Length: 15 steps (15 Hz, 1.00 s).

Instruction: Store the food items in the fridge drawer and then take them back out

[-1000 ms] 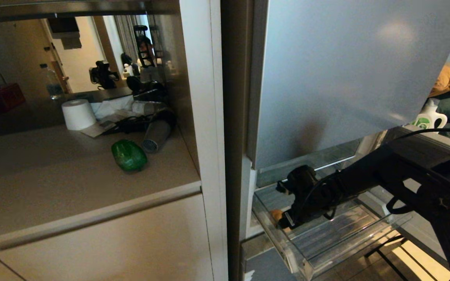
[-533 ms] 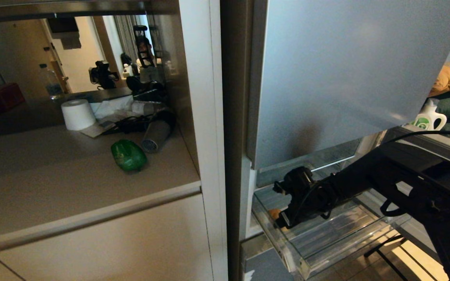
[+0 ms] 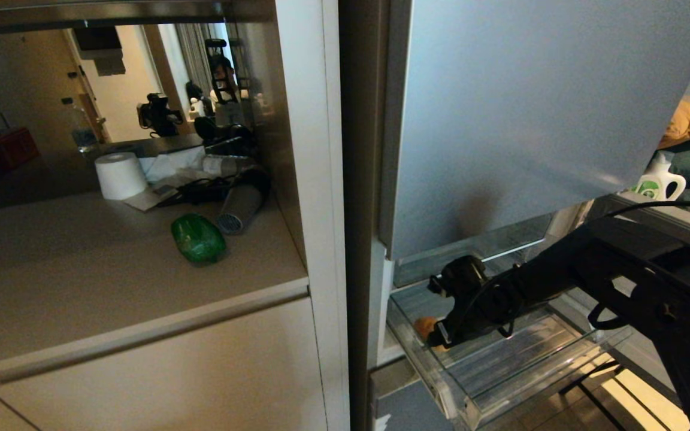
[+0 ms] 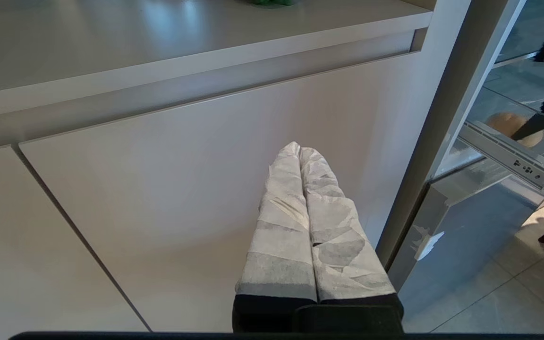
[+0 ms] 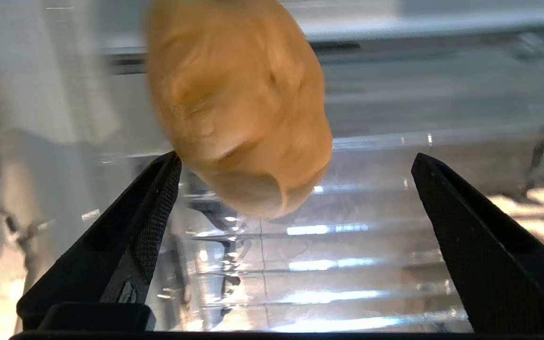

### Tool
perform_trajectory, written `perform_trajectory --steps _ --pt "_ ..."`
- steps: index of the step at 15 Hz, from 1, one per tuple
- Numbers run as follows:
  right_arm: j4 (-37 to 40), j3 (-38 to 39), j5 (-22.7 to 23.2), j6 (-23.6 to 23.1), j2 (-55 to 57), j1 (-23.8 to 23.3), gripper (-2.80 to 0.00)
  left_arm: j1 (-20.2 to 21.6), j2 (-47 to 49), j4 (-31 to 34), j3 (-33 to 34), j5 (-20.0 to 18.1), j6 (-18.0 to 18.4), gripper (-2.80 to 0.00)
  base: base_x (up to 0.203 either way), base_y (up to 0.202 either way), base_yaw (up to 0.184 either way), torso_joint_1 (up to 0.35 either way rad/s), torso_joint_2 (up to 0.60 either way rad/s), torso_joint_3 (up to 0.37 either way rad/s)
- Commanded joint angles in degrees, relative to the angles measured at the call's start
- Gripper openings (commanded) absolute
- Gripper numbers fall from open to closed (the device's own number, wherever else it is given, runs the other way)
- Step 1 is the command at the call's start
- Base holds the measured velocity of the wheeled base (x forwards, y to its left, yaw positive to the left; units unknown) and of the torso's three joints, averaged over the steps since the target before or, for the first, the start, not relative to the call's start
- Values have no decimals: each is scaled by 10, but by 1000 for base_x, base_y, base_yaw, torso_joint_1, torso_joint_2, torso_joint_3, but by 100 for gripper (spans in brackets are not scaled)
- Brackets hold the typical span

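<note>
The black right arm is being reached down and leftward into the pulled-out transparent plastic fridge drawer (image 3: pixel 501 365), its right gripper (image 5: pixel 295 189) being held wide apart just before the tan-brown oval potato (image 5: pixel 236 104), one finger (image 5: pixel 156 198) almost touching it. Only the right wrist view is showing the potato's dimpled skin. The glossy dark-green bell pepper (image 3: pixel 197 238) is being left on the beige counter (image 3: pixel 81 275). The taped left gripper (image 4: pixel 300 156) is being kept closed in front of the beige cabinet door (image 4: pixel 158 179).

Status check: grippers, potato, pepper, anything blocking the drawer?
Right gripper open in the fridge drawer, potato loose before it. Left gripper shut, parked by cabinet. Bell pepper on counter. No obstruction seen.
</note>
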Motion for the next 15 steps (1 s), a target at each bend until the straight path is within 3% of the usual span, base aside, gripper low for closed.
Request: perform_trajectory --steps 1,6,15 --pt "-1 5 -5 3 -6 -6 0 0 0 0 6 0 0 -280 0 0 0 0 0 0" --pt "-1 37 -1 7 -44 -9 0 0 0 0 6 0 0 -280 0 0 0 0 0 0" --pt "-22 14 23 -16 -3 10 0 0 0 0 6 0 0 -280 0 0 0 0 0 0"
